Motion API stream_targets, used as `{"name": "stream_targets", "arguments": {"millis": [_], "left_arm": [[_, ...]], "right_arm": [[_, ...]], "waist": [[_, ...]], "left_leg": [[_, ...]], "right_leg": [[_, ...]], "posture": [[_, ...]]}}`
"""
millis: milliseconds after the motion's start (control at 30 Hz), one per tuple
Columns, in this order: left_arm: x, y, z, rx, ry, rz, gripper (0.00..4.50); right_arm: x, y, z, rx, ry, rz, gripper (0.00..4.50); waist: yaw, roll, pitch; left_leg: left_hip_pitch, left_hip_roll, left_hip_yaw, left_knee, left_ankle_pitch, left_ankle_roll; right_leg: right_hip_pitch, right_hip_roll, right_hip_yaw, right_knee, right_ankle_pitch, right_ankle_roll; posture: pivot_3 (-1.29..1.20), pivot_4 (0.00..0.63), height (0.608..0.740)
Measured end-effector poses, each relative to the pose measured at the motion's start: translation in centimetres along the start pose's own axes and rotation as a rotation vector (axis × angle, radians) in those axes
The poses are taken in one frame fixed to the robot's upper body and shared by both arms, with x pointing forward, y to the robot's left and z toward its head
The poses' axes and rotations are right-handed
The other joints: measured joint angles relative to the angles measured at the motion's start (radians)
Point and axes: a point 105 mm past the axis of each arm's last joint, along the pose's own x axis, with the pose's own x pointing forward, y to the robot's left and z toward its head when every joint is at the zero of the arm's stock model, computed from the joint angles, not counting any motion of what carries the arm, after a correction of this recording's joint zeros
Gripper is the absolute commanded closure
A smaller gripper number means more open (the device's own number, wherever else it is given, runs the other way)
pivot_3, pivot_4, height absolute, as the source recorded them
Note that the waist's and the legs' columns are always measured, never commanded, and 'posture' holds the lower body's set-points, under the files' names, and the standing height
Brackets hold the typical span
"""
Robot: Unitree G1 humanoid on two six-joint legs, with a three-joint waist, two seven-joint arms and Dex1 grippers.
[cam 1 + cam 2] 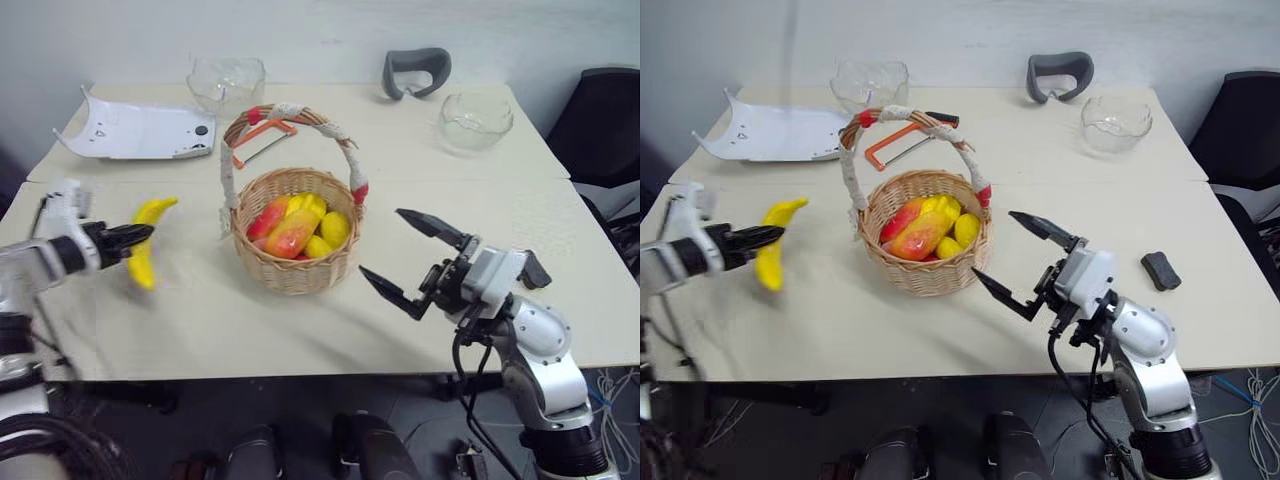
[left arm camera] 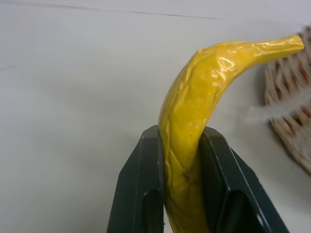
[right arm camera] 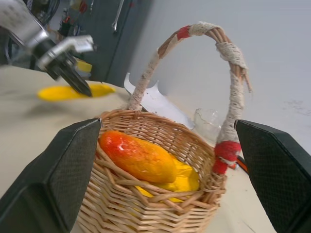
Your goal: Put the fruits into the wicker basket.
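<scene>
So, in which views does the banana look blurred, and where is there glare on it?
In the left eye view the banana is smeared by motion; in the right wrist view it is soft too. The left wrist view shows it sharp, with bright glare spots on its skin, while the wicker basket edge looks blurred.

The two head views are looking down over the table (image 1: 300, 330) from above, sharing it; each wrist camera is sitting close, both catching the wicker basket (image 3: 160, 194).

1 banana (image 1: 148, 252), 1 mango (image 1: 291, 234), 1 basket (image 1: 293, 268), 2 glass bowls (image 1: 227, 82).
</scene>
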Motion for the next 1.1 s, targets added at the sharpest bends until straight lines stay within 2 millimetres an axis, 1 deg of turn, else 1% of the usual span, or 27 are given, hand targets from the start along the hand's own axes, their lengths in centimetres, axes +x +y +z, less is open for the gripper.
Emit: {"name": "stream_targets", "arguments": {"millis": [33,67,133,167,200,267,300,367,400,433,467,500,567,600,700,767,900,1000,1067,1100], "left_arm": [[-0.4,-0.5,0.2,0.049,0.014,-0.033,3.89],[-0.9,-1.7,0.5,0.110,0.020,-0.105,3.89],[-1.0,-5.7,1.8,0.216,-0.015,-0.326,3.89],[-0.9,-7.1,2.2,0.250,-0.029,-0.392,3.89],[-0.5,-9.3,2.7,0.315,-0.042,-0.477,3.89],[0.4,-12.2,3.3,0.404,-0.074,-0.581,3.89],[1.3,-14.3,4.3,0.451,-0.141,-0.633,3.89],[3.0,-16.8,6.9,0.487,-0.286,-0.650,3.89],[3.6,-17.8,7.9,0.509,-0.338,-0.639,3.89],[4.5,-19.2,9.1,0.546,-0.404,-0.622,3.89],[5.0,-19.9,9.5,0.565,-0.425,-0.616,3.89],[5.9,-20.8,9.6,0.593,-0.440,-0.601,3.89],[7.8,-21.6,9.1,0.603,-0.426,-0.563,3.89],[8.8,-21.7,8.6,0.616,-0.405,-0.528,3.89],[11.1,-20.4,7.8,0.667,-0.335,-0.399,3.89],[11.6,-19.9,8.1,0.683,-0.338,-0.356,3.18],[11.1,-20.4,9.2,0.758,-0.387,-0.341,2.01],[11.0,-20.0,9.1,0.815,-0.352,-0.328,1.10],[10.9,-20.0,9.0,0.814,-0.337,-0.342,0.48],[10.7,-20.2,8.9,0.796,-0.329,-0.370,0.25]], "right_arm": [[-0.1,-0.1,0.1,-0.002,-0.001,-0.001,0.00],[-0.3,-0.2,0.2,-0.004,0.005,-0.006,0.00],[-0.7,-0.4,-0.1,-0.001,0.032,-0.011,0.00],[-0.7,-0.4,-0.1,0.000,0.034,-0.013,0.00],[-0.8,-0.5,-0.2,0.003,0.040,-0.020,0.00],[-0.9,-0.7,-0.3,0.005,0.049,-0.035,0.00],[-1.1,-0.9,-0.3,0.004,0.054,-0.047,0.00],[-1.1,-1.1,-0.3,0.000,0.056,-0.055,0.00],[-1.2,-1.1,-0.2,-0.002,0.056,-0.055,0.00],[-1.2,-1.0,-0.2,-0.002,0.058,-0.055,0.00],[-1.2,-1.0,-0.2,0.000,0.059,-0.054,0.00],[-1.3,-1.0,-0.2,0.001,0.061,-0.054,0.00],[-1.3,-0.9,-0.3,0.006,0.066,-0.053,0.00],[-1.3,-0.9,-0.2,0.005,0.066,-0.054,0.00],[-1.2,-0.8,0.1,-0.002,0.059,-0.061,0.00],[-1.3,-0.9,0.1,-0.002,0.059,-0.067,0.00],[-1.4,-0.8,0.1,0.004,0.067,-0.081,0.00],[-1.3,-0.8,0.1,0.013,0.073,-0.082,0.00],[-1.0,-1.1,0.0,0.057,0.069,-0.108,0.00],[-0.8,-1.4,0.1,0.088,0.058,-0.124,0.00]], "waist": [[0.003,0.000,0.000],[0.007,0.000,0.000],[0.021,0.000,0.000],[0.024,0.000,0.000],[0.027,0.000,0.000],[0.026,0.001,0.000],[0.026,0.001,0.000],[0.027,0.000,0.001],[0.027,0.000,0.000],[0.023,0.000,0.000],[0.018,0.001,0.000],[0.014,0.001,0.000],[0.009,0.001,0.000],[0.007,0.001,0.000],[-0.001,0.001,0.001],[-0.002,0.001,0.001],[0.000,0.001,0.001],[-0.001,0.001,0.001],[-0.001,0.001,0.001],[-0.001,0.001,0.001]], "left_leg": [[0.000,0.000,-0.001,0.000,-0.001,-0.001],[0.000,-0.001,-0.001,0.000,-0.003,-0.002],[-0.001,-0.001,-0.001,0.000,-0.005,0.001],[-0.001,-0.001,-0.001,0.000,-0.005,0.002],[-0.001,-0.001,-0.001,0.000,-0.004,0.005],[-0.001,-0.001,-0.001,0.000,-0.002,0.007],[-0.002,-0.002,-0.001,0.001,-0.002,0.007],[-0.003,-0.001,-0.002,0.003,-0.001,0.008],[-0.003,-0.002,-0.002,0.003,-0.001,0.007],[-0.002,-0.002,0.000,0.003,0.000,0.007],[-0.001,-0.002,0.001,0.003,0.000,0.006],[0.000,-0.002,0.001,0.002,0.000,0.006],[0.000,-0.001,0.001,0.002,0.000,0.005],[0.000,-0.001,0.000,0.002,0.000,0.005],[0.000,-0.001,0.000,0.002,0.001,0.004],[0.000,-0.001,0.000,0.002,0.001,0.004],[-0.001,-0.001,0.000,0.001,0.001,0.004],[0.000,-0.001,0.000,0.002,0.001,0.004],[-0.001,-0.001,0.000,0.002,0.001,0.004],[-0.001,0.000,0.000,0.002,0.001,0.004]], "right_leg": [[0.000,-0.001,0.000,0.000,0.000,0.000],[0.001,-0.001,0.000,0.000,0.000,0.000],[0.001,-0.002,0.000,-0.002,0.000,0.000],[0.001,-0.002,0.000,-0.002,0.000,0.000],[0.001,-0.002,0.000,-0.002,0.000,0.000],[0.001,-0.002,0.000,-0.002,0.000,0.000],[0.001,-0.001,0.000,-0.002,0.001,0.001],[0.002,0.000,0.000,-0.001,0.001,0.002],[0.002,0.000,0.000,-0.001,0.002,0.003],[0.002,0.001,0.001,-0.001,0.002,0.004],[0.002,0.001,0.002,-0.001,0.002,0.004],[0.002,0.001,0.003,-0.001,0.002,0.004],[0.002,0.002,0.003,-0.001,0.002,0.004],[0.002,0.003,0.003,-0.001,0.002,0.004],[0.002,0.004,0.003,-0.001,0.002,0.004],[0.002,0.004,0.003,-0.001,0.002,0.004],[0.002,0.004,0.003,-0.001,0.002,0.004],[0.002,0.004,0.003,-0.001,0.002,0.004],[0.002,0.004,0.003,-0.001,0.002,0.004],[0.002,0.004,0.003,-0.001,0.002,0.004]], "posture": [[0.00,0.150,0.740],[0.00,0.150,0.740],[0.00,0.150,0.740],[0.00,0.150,0.740],[0.00,0.150,0.740],[0.00,0.150,0.740],[0.00,0.150,0.740],[0.00,0.150,0.740],[0.00,0.150,0.740],[0.00,0.150,0.740],[0.00,0.150,0.740],[0.00,0.150,0.740],[0.00,0.150,0.740],[0.00,0.150,0.740],[0.00,0.150,0.740],[0.00,0.150,0.740],[0.00,0.150,0.740],[0.00,0.150,0.740],[0.00,0.150,0.740],[0.00,0.150,0.740]]}}
